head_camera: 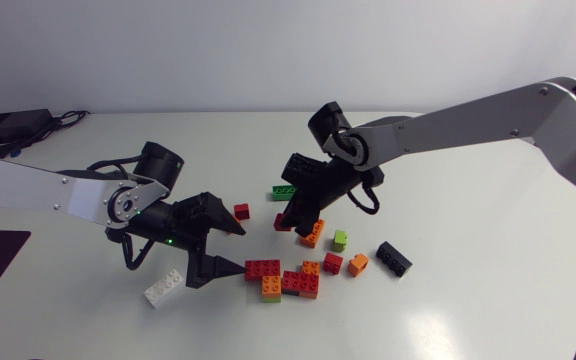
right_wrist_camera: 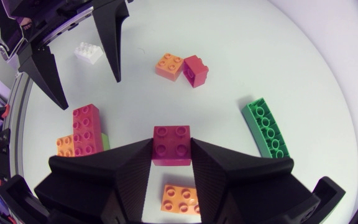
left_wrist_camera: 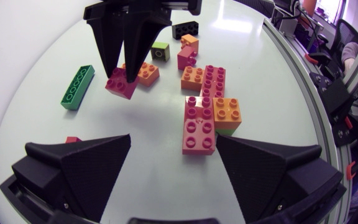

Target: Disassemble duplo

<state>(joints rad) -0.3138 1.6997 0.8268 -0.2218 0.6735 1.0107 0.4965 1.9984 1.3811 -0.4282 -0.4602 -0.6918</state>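
My right gripper (head_camera: 289,222) is shut on a dark red two-by-two brick (right_wrist_camera: 171,144), low over the table's middle. An orange brick (right_wrist_camera: 180,199) lies right beside it; whether the two touch I cannot tell. My left gripper (head_camera: 245,249) stands open a little to the left, with nothing between its fingers. Just ahead of it lies a joined cluster of red and orange bricks (left_wrist_camera: 199,124) with a green brick under the orange. In the left wrist view the right gripper (left_wrist_camera: 126,68) pinches the red brick (left_wrist_camera: 120,83) from above.
A long green brick (head_camera: 284,190) lies behind the right gripper, a small red brick (head_camera: 241,210) beside the left one. A white brick (head_camera: 162,289) sits near the left arm. Loose red, orange, lime (head_camera: 340,239) and black (head_camera: 393,258) bricks are scattered to the right.
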